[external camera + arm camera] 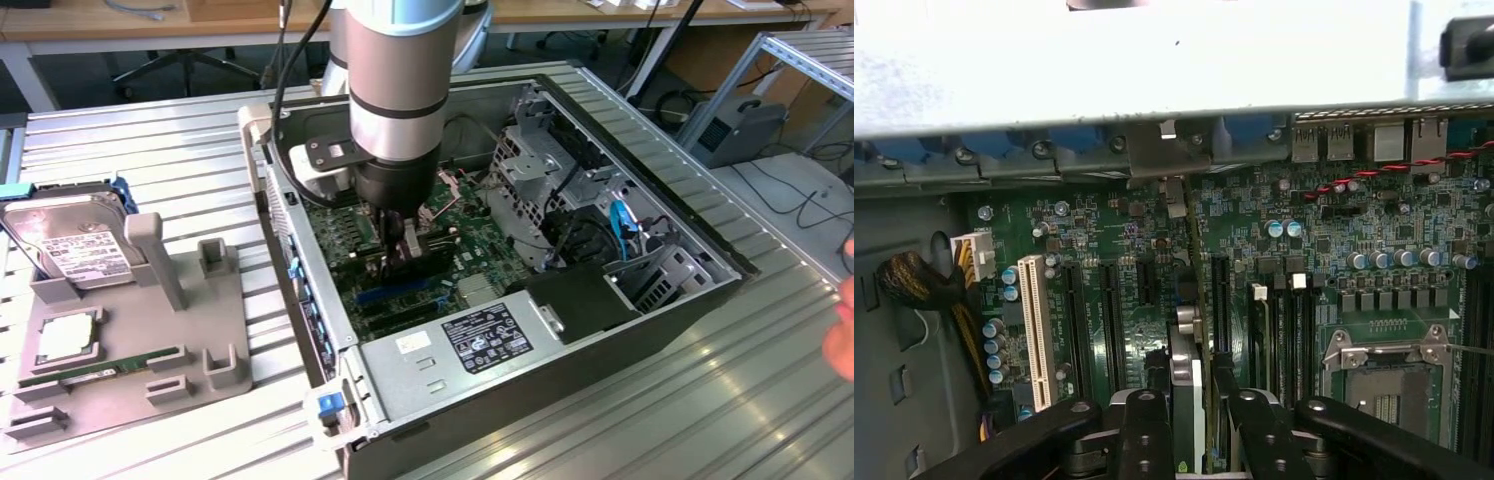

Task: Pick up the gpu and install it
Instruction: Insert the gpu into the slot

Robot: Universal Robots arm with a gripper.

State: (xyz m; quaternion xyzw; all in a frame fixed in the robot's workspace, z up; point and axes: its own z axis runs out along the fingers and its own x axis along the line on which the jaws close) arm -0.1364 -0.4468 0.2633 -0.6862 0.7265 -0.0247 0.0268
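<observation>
My gripper (400, 256) reaches down inside the open computer case (694, 255), above the green motherboard (461, 235). It is shut on the gpu (404, 268), a black card held on edge between the fingers. In the wrist view the gpu (1187, 385) shows edge-on between my two black fingers (1144, 430), with my gripper (1194, 440) over the long black expansion slots (1219, 300). The card's thin edge runs toward the rear wall of the case. Whether the card touches a slot I cannot tell.
A grey fixture tray (214, 340) at the exterior view's left carries a silver hard drive (74, 250) and a green memory stick (100, 365). The drive cage (547, 165), power supply (461, 345) and case walls hem in the arm. A hand (841, 335) shows at the exterior view's right edge.
</observation>
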